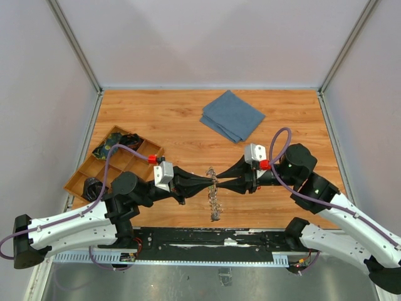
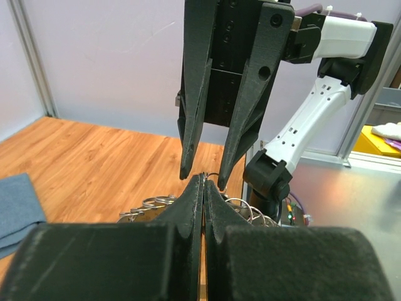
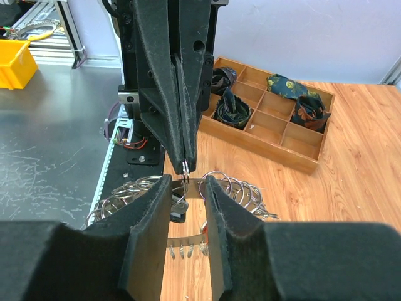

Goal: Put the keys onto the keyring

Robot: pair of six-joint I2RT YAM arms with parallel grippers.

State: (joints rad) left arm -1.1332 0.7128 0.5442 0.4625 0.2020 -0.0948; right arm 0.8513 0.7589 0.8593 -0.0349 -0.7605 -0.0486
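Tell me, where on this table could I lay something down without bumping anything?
Bare wood lies between the tray and the cloth, and right of the cloth up to the wall. The near middle is crowded: the left fingers and right fingers meet over the keyring.

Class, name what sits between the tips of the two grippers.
The keyring, a cluster of silvery rings, sits between the left gripper and right gripper, clearest in the top view.

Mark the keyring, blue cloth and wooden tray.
keyring [image 1: 215,204]: top view, lower end of the ring cluster.
blue cloth [image 1: 232,115]: top view, middle of the cloth.
wooden tray [image 3: 263,147]: right wrist view, its near outer wall.
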